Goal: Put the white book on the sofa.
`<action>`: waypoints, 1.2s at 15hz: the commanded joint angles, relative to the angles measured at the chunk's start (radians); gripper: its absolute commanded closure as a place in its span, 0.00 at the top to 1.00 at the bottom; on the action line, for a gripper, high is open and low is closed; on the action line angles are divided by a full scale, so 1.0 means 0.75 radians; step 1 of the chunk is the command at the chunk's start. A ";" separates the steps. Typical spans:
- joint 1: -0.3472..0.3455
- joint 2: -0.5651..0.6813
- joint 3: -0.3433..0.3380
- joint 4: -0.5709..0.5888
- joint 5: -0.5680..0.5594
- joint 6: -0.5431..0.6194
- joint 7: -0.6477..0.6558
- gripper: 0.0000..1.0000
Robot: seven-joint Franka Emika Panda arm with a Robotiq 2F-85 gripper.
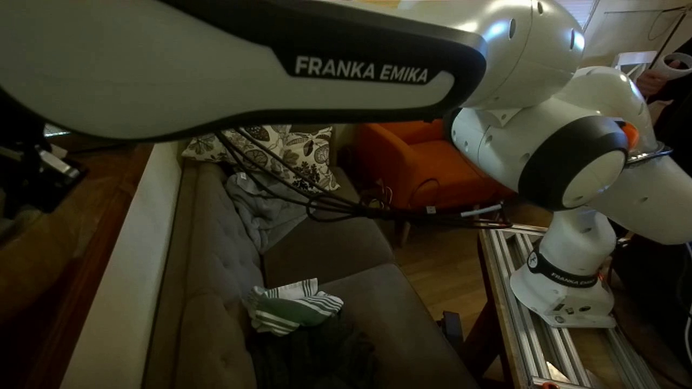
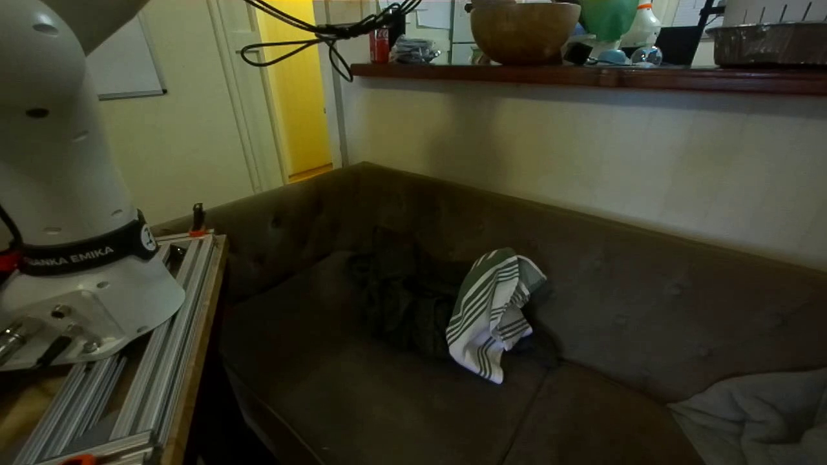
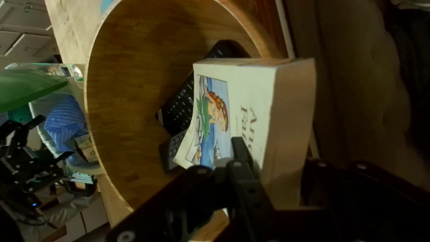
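- Wrist view: the white book (image 3: 250, 101), a thick block with a painted picture on its cover and one corner curling outward, shows over a round wooden bowl (image 3: 134, 84), overlapping its right rim; whether it touches the bowl cannot be told.
- The gripper (image 3: 277, 154) straddles the book, one finger (image 3: 242, 151) over the cover, the other right of the page edges; whether they squeeze it cannot be told.
- A broad curve of smooth bowl wall shows left of the book; black, button-covered remotes (image 3: 183, 104) lie partly behind it.
- In an exterior view the bowl stands on a glossy red-brown counter (image 2: 646, 79), above the tufted back of the sofa (image 2: 336, 400).
- Its flat grey-brown seat runs out to the front edge; wooden floor (image 1: 432, 270) shows between that edge and the metal-railed stand (image 1: 517, 308).
- A crumpled green-and-white striped towel (image 2: 494, 310) lies on the seat near the backrest, against a rumpled dark cloth (image 2: 407, 290).
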 commanded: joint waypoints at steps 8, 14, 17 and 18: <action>0.089 -0.151 -0.215 0.020 -0.245 0.202 0.370 0.07; 0.223 -0.269 -0.363 0.031 -0.437 -0.114 0.741 0.07; 0.267 -0.315 -0.372 0.022 -0.507 -0.354 0.886 0.07; 0.279 -0.328 -0.370 0.015 -0.528 -0.437 0.931 0.07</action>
